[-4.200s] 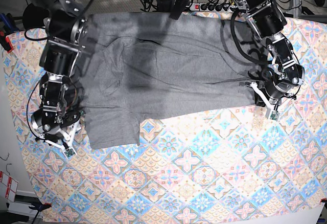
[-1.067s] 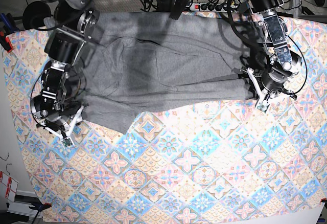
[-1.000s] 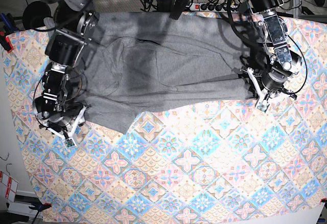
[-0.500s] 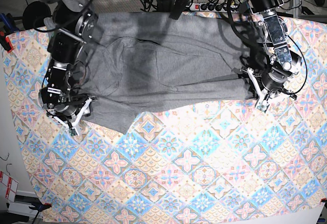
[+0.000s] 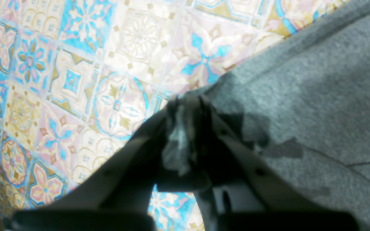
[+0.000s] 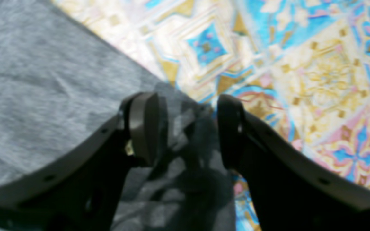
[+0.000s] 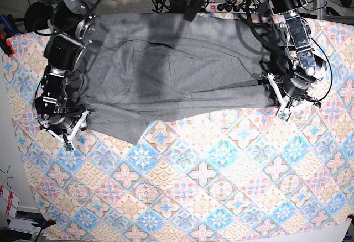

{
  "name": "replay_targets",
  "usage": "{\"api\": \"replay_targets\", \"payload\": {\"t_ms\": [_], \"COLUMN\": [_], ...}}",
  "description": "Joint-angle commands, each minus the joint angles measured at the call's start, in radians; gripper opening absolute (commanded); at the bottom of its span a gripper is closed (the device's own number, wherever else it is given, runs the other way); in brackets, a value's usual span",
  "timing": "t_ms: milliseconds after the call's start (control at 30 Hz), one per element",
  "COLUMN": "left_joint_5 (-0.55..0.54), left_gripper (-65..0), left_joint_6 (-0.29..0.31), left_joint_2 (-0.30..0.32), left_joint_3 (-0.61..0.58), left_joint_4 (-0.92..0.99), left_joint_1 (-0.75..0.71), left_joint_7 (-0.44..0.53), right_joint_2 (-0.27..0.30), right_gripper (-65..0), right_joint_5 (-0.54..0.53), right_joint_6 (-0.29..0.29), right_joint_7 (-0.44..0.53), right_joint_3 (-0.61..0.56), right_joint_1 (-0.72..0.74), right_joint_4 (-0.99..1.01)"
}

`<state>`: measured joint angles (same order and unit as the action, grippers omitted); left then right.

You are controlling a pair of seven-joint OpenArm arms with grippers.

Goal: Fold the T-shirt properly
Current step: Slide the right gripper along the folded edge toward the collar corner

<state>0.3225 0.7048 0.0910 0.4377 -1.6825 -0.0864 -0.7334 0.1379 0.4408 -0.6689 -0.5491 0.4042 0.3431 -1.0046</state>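
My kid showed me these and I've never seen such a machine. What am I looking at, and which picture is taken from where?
It is a two-armed robot folding laundry. The wide picture looks down from above; the other two come from cameras on each wrist. A grey T-shirt lies on a patterned tablecloth. The left claw, on the right side of the overhead picture, is shut on the shirt's edge, with fabric bunched between its fingers. The right claw is open, its fingers apart over the shirt's other edge, gripping nothing.
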Motion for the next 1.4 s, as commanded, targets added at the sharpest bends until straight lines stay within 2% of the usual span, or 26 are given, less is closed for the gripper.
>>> {"api": "replay_targets", "payload": {"t_ms": [0, 200, 500, 800, 967, 1033, 1200, 1367], "left_joint_5": [-0.006, -0.006, -0.006, -0.006, -0.006, -0.006, -0.006, -0.006], "left_gripper": [-65.0, -65.0, -65.0, -65.0, -65.0, -65.0, -65.0, -65.0], "left_joint_6": [-0.007, -0.007, -0.007, -0.007, -0.007, -0.007, -0.007, -0.007], "left_joint_2": [0.008, 0.008, 0.008, 0.006, 0.006, 0.006, 0.006, 0.006], "left_joint_3": [0.002, 0.002, 0.002, 0.000, 0.000, 0.000, 0.000, 0.000], "left_joint_4": [-0.018, -0.018, -0.018, -0.015, -0.015, -0.015, -0.015, -0.015], "left_joint_1": [0.009, 0.009, 0.010, 0.010, 0.010, 0.010, 0.012, 0.012], "left_joint_7": [0.011, 0.015, 0.013, 0.013, 0.013, 0.013, 0.015, 0.015], "right_joint_2": [0.010, 0.012, 0.007, 0.004, 0.004, 0.004, 0.004, 0.004], "right_gripper": [-36.4, -36.2, -36.4, -36.5, -36.6, -39.6, -60.2, -61.7], "right_joint_5": [-0.009, -0.009, -0.009, -0.009, -0.009, -0.009, -0.009, -0.009], "right_joint_6": [0.004, 0.033, 0.033, 0.033, 0.033, 0.033, 0.038, 0.039], "right_joint_7": [0.017, 0.021, 0.022, 0.054, 0.054, 0.054, 0.045, 0.045], "right_joint_3": [0.000, -0.008, -0.009, -0.011, -0.106, -0.149, -0.187, -0.182], "right_joint_1": [0.021, -0.003, -0.009, -0.016, -0.016, -0.016, -0.014, -0.014], "right_joint_4": [-0.016, -0.012, 0.080, 0.077, 0.076, 0.076, 0.077, 0.077]}}
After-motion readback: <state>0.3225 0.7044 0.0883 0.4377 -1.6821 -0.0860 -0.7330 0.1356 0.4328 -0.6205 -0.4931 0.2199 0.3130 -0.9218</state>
